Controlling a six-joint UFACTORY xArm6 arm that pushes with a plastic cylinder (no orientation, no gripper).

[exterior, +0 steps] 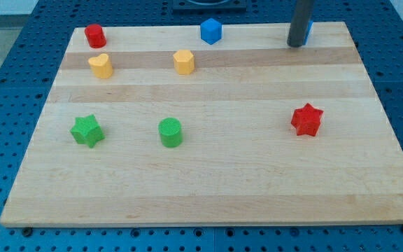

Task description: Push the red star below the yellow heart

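Note:
The red star (306, 120) lies on the wooden board at the view's right, about mid-height. The yellow heart (100, 65) lies at the upper left of the board. My tip (296, 45) rests near the board's top edge at the upper right, well above the red star and a little to its left. The tip stands far to the right of the yellow heart. A blue block (308, 29) is mostly hidden behind the rod.
A red cylinder (94, 35) sits at the top left corner. A blue cube (210, 31) sits at the top middle. A yellow hexagonal block (183, 61) lies right of the heart. A green star (87, 131) and a green cylinder (171, 132) lie at the lower left.

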